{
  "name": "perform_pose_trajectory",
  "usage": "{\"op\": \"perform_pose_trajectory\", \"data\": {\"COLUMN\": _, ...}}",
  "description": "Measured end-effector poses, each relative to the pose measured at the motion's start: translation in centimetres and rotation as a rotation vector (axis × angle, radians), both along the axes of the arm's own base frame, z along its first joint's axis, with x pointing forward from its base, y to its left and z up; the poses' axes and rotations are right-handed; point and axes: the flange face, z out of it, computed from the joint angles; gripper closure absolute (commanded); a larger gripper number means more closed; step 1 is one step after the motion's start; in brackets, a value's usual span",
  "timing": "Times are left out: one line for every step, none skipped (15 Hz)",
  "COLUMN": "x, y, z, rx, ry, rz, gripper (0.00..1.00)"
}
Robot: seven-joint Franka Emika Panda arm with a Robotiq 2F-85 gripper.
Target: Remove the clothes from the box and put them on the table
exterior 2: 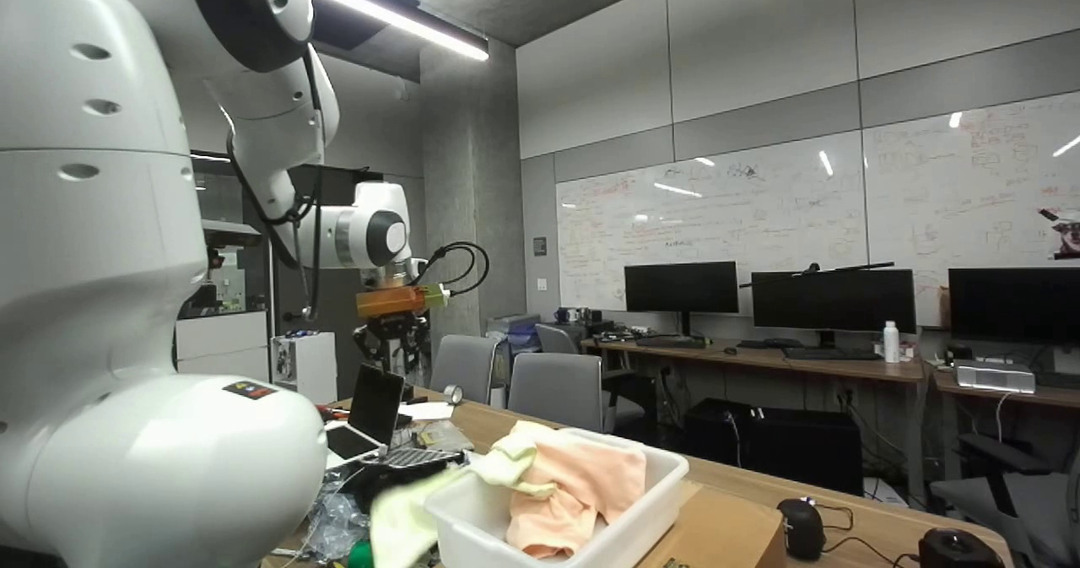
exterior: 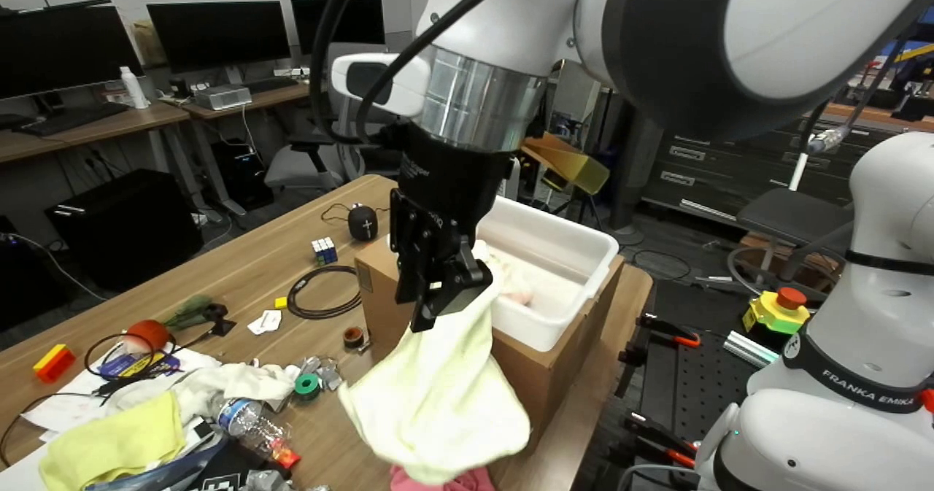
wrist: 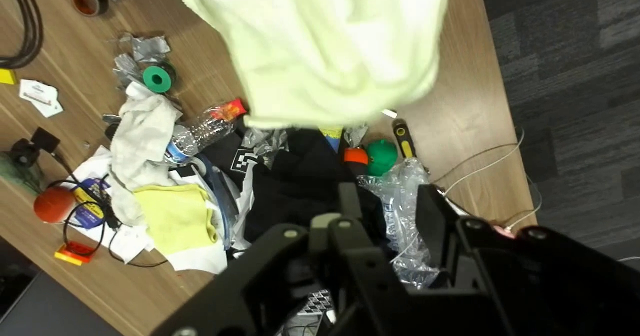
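We have the claw [wrist: 390, 203] spread: gap between the fingers [wrist: 432, 216] in the wrist view, plastic wrap [wrist: 402, 191] on the desk [exterior: 255, 276] showing through it. It points down over the desk, and in an exterior view we place it well apart from the box [exterior 2: 645, 522].

Next we tag the green cloth [exterior: 438, 396], very pale: clear of the fingers in the wrist view, lower edge blurred there. In both exterior views it hangs down outside the box; in an exterior view it sits in front of the carton [exterior: 543, 389], touching or not we can't tell. In an exterior view its upper part lies bunched on the peach cloth [exterior 2: 582, 475] and crosses the box's edge. We see pink cloth [exterior: 471, 480] poking out under it, mostly hidden and cut by the frame.

The peach cloth is in the box, heaped above its edge. The box is white; in or on the carton, we can't tell.

Farther out on the desk we log tape [wrist: 89, 0], a green spool [wrist: 149, 78], a bottle [exterior: 252, 422], a yellow cloth [exterior: 117, 443], black cloth [wrist: 300, 181], a cube [exterior: 325, 250] and a laptop [exterior 2: 377, 403]. Beyond it, chairs [exterior 2: 557, 395], monitors [exterior 2: 831, 298] and a whiteboard [exterior 2: 717, 205]. Off the desk, near the arm's base [exterior: 861, 418], a red button [exterior: 790, 299].
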Motion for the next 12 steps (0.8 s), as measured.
{"op": "perform_pose_trajectory", "data": {"x": 0.2, "y": 0.1, "z": -0.1, "rx": -0.013, "ry": -0.004, "rz": 0.001, "gripper": 0.23}}
{"op": "perform_pose_trajectory", "data": {"x": 0.4, "y": 0.1, "z": -0.3, "rx": -0.023, "ry": -0.007, "rz": 0.000, "gripper": 0.16}}
{"op": "perform_pose_trajectory", "data": {"x": 0.7, "y": 0.1, "z": -0.3, "rx": -0.031, "ry": -0.011, "rz": -0.003, "gripper": 0.08}}
{"op": "perform_pose_trajectory", "data": {"x": 0.9, "y": 0.1, "z": -0.4, "rx": -0.037, "ry": -0.013, "rz": -0.008, "gripper": 0.02}}
{"op": "perform_pose_trajectory", "data": {"x": 1.2, "y": 0.0, "z": -0.4, "rx": -0.039, "ry": -0.016, "rz": -0.019, "gripper": 0.00}}
{"op": "perform_pose_trajectory", "data": {"x": 1.5, "y": -0.3, "z": -0.3, "rx": -0.046, "ry": -0.023, "rz": -0.035, "gripper": 0.00}}
{"op": "perform_pose_trajectory", "data": {"x": 1.9, "y": -0.7, "z": -0.3, "rx": -0.054, "ry": -0.031, "rz": -0.062, "gripper": 0.00}}
{"op": "perform_pose_trajectory", "data": {"x": 2.3, "y": -1.4, "z": -0.2, "rx": -0.065, "ry": -0.041, "rz": -0.097, "gripper": 0.00}}
{"op": "perform_pose_trajectory", "data": {"x": 2.9, "y": -2.3, "z": -0.1, "rx": -0.070, "ry": -0.048, "rz": -0.141, "gripper": 0.00}}
{"op": "perform_pose_trajectory", "data": {"x": 3.5, "y": -3.4, "z": 0.0, "rx": -0.069, "ry": -0.050, "rz": -0.189, "gripper": 0.00}}
{"op": "perform_pose_trajectory", "data": {"x": 4.3, "y": -4.6, "z": 0.0, "rx": -0.065, "ry": -0.048, "rz": -0.237, "gripper": 0.00}}
{"op": "perform_pose_trajectory", "data": {"x": 5.1, "y": -6.1, "z": 0.1, "rx": -0.059, "ry": -0.045, "rz": -0.289, "gripper": 0.00}}
